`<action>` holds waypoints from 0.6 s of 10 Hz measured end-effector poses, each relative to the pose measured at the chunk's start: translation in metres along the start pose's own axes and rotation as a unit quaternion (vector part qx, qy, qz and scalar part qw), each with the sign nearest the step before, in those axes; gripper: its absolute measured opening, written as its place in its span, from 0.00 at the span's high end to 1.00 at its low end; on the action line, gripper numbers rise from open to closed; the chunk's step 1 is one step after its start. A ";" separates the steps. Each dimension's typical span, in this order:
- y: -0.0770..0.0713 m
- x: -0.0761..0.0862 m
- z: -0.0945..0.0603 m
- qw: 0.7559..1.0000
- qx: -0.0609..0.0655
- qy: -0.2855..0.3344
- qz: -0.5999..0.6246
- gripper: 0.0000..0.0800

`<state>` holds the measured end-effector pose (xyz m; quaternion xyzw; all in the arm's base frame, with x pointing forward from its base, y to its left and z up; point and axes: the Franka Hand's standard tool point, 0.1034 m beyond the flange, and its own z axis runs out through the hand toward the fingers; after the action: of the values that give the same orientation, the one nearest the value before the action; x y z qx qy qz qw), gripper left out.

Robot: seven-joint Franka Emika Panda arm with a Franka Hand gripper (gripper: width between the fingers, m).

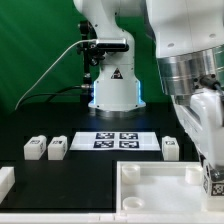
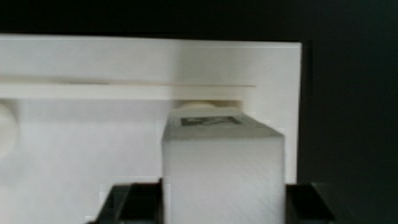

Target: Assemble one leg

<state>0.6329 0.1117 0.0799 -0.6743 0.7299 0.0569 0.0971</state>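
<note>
Leg (image 2: 226, 160) is clamped in the pincer (image 2: 217, 192): wrist view shows the white block held between the two dark fingers (image 2: 135, 205), tag end pointing away toward the tabletop (image 2: 125, 90). You're closed on it, grip looks square, no visible tilt between block and fingers.

Exterior view: the arm is low at the exterior view's right, leg (image 1: 213, 182) at the tabletop's (image 1: 150, 190) right-hand corner. How deep it sits, can't tell from here.

My read: you're at screwing in, leg already standing in a corner socket. In the wrist view a small rounded feature (image 2: 214, 101) sits just past the leg's far end, by the tabletop's rim; probably the socket or its peg, too blurred to be sure.

How to do it well:
- Keep the leg's end on that feature as you twist. Check both axes; the wrist view only gives you one cleanly.
- Keep the leg's long axis normal to the tabletop. Any cock and it will jam on the rim.
- Twist slow, let it seat. Don't loosen the grip until it holds by itself.
- Watch the tabletop: it lies loose on the table (image 1: 90, 170), a side load will slide it.

Spare legs (image 1: 57, 149) and the marker board (image 1: 118, 140) are well apart, no collision worry.
</note>
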 end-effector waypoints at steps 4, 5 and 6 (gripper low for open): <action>0.002 0.000 0.001 0.999 -0.001 0.004 0.053 0.62; 0.002 -0.001 0.001 0.999 -0.002 0.005 0.049 0.37; 0.005 -0.004 0.002 1.000 -0.009 0.004 0.028 0.37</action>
<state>0.6282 0.1165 0.0788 -0.6549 0.7481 0.0633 0.0867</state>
